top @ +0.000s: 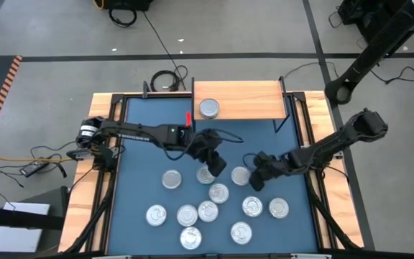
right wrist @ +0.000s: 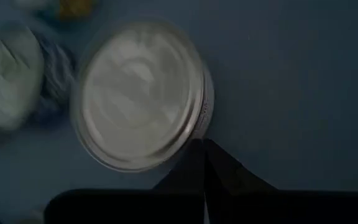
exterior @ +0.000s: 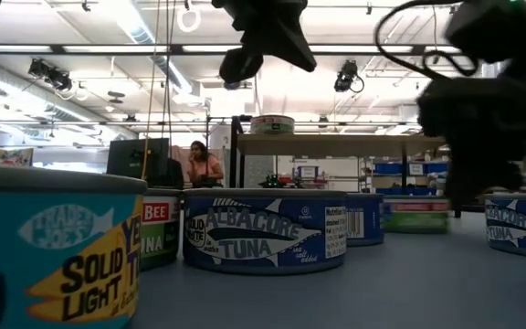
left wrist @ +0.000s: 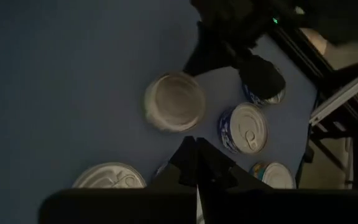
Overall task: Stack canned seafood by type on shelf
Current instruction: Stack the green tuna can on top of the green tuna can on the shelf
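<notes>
The light-wood shelf (top: 246, 99) stands at the table's far edge with one silver-lidded can (top: 209, 108) on it. Several more cans lie flat on the blue table, among them cans in the high view (top: 172, 179) (top: 218, 193) and a blue albacore tuna can (exterior: 265, 239). My left gripper (left wrist: 196, 163) is shut and empty, raised above the table's middle (top: 210, 162). My right gripper (right wrist: 204, 149) is shut and low, its tips beside the rim of a silver can (right wrist: 140, 93), which also shows in the high view (top: 240, 175). My right gripper's shut fingertips (right wrist: 199, 148) stand right at the rim (right wrist: 199, 127) of the silver can, coming slanting from the table's right side. I cannot tell whether they touch it. The can lies flat on the table.
Wooden strips edge the table left (top: 92, 180) and right (top: 336, 180). The near half of the table is crowded with cans (top: 190, 237) (top: 279, 208). A solid light tuna can (exterior: 57, 247) stands close before the low camera. A person (exterior: 204, 164) sits in the room behind.
</notes>
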`<action>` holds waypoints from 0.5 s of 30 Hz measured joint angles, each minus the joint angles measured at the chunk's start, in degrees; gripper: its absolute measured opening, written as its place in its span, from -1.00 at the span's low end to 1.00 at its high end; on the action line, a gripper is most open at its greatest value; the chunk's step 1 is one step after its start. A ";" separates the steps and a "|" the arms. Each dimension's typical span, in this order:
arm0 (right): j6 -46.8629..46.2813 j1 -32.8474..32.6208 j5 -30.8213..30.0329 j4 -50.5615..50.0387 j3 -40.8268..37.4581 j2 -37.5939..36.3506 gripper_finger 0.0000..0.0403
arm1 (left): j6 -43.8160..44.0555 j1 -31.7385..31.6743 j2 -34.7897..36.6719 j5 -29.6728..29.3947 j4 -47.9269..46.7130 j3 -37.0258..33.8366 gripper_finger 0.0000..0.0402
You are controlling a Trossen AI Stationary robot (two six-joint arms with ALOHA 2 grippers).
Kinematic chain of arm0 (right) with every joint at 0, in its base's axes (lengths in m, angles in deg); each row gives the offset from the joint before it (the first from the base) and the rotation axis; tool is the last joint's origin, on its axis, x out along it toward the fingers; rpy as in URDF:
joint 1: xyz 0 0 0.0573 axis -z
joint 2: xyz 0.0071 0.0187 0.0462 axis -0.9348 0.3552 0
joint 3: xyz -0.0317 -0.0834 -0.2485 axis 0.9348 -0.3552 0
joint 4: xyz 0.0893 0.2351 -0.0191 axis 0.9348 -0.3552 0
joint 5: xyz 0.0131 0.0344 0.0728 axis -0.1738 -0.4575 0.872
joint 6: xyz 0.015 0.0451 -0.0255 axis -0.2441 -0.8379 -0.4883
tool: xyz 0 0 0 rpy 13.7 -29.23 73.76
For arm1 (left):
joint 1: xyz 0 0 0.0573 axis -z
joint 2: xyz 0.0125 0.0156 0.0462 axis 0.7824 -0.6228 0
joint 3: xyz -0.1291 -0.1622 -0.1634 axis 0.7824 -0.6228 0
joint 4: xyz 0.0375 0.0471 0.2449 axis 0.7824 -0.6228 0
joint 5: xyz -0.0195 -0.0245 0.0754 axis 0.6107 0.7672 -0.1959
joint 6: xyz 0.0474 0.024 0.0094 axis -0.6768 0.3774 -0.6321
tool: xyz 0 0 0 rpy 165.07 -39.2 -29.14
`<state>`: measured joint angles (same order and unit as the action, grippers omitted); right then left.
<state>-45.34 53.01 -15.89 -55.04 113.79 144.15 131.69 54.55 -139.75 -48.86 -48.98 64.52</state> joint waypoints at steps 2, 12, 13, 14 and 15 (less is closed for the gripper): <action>1.29 2.11 0.41 2.02 0.00 -0.09 -1.00 | -1.28 0.11 0.00 -0.46 -1.47 0.00 -1.00; 2.14 5.03 -0.02 0.11 -0.02 -8.82 -1.00 | -5.77 1.24 -0.66 -17.73 -2.25 -7.73 -1.00; 1.85 5.01 -0.26 -0.42 -0.02 -9.85 -1.00 | -5.78 1.52 -0.66 -17.85 -0.07 -9.65 -1.00; 1.64 4.99 -0.42 -0.77 -0.02 -10.82 -1.00 | -5.78 1.70 -0.66 -17.89 2.31 -11.66 -1.00; 1.48 4.99 -0.49 -1.07 -0.02 -11.68 -1.00 | -5.76 1.90 -0.74 -17.91 5.32 -13.56 -1.00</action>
<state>-43.86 57.99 -16.39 -56.11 113.77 132.47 125.92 56.45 -140.49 -66.77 -43.66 50.96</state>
